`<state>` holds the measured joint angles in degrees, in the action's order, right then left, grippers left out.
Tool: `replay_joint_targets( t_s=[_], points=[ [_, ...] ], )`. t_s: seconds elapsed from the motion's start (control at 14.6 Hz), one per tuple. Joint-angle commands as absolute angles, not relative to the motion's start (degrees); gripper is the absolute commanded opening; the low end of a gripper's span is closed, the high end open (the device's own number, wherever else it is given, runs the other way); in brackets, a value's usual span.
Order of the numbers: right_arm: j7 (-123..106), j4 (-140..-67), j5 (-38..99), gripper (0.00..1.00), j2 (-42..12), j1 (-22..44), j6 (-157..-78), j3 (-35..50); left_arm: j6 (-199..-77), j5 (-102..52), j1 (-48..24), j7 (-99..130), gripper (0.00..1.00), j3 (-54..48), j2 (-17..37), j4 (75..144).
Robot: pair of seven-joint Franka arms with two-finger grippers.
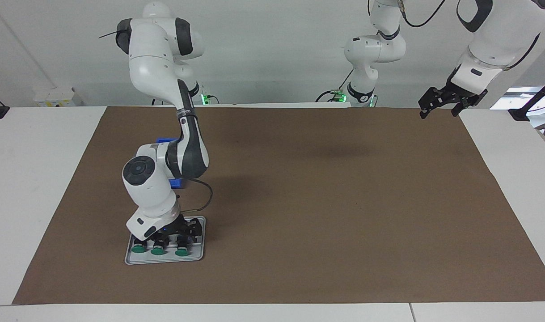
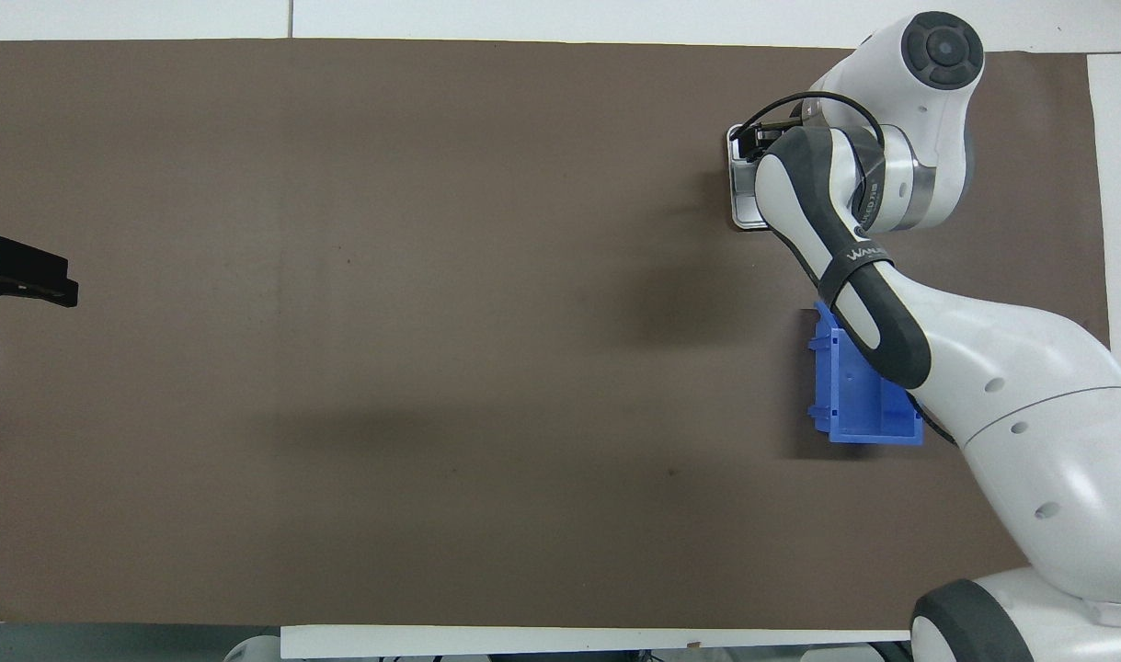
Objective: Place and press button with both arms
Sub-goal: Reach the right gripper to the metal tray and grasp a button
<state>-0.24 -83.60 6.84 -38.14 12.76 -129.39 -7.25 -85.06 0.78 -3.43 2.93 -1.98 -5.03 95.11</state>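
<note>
Right arm down at the tray, picking a button

I have the right gripper [image 1: 183, 232] low over the grey tray [image 1: 200, 257] above three buttons [image 1: 181, 252]; its fingers are wide open, I cannot tell whether they are moving; left gripper [image 1: 440, 109] waits, fingers open, well away

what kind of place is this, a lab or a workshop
Most likely a robotics lab: two large white jointed robot arms at a white table covered by a brown mat, with a small grey tray of green-capped push-buttons.
</note>
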Motion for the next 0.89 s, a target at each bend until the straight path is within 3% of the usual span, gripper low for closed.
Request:
replay_joint_targets(
  t_s=[0.0,0.14,0.21,0.27,0.34,0.48,0.68,0.82],
  points=[
    [-2.46,-86.92,7.73,0.8,-37.79,12.66,-132.36,-7.03,-85.43,0.7,-3.6,3.08,1.0,-1.85,-6.59,96.94],
    [-2.46,-87.1,7.65,0.62,-37.71,12.66,-131.75,-7.03,-85.34,0.7,-3.69,2.9,1.0,-1.85,-6.59,96.86],
    [-2.55,-86.84,7.65,0.46,-37.62,12.48,-130.96,-7.03,-85.17,0.7,-3.69,2.9,1.0,-1.85,-6.59,96.86],
    [-2.46,-86.14,7.39,0.19,-37.44,12.65,-128.87,-7.03,-85.25,0.7,-3.6,2.99,1.0,-1.85,-6.59,96.86],
    [-2.37,-84.22,6.95,0.0,-37.35,13.18,-125.8,-7.03,-85.34,0.7,-3.6,2.9,1.0,-1.93,-6.59,96.86],
    [-2.29,-80.35,6.94,0.0,-36.57,12.92,-118.87,-7.03,-85.6,0.7,-3.69,3.08,1.0,-1.93,-6.59,96.86],
    [1.73,-80.51,7.73,0.0,-31.31,13.71,-111.21,-7.03,-85.61,0.7,-3.69,2.99,1.0,-1.93,-6.59,96.86],
    [12.95,-80.51,7.74,0.0,-27.88,17.73,-105.41,-6.77,-85.52,0.7,-3.69,2.99,1.0,-1.93,-6.59,96.86]
  ],
)
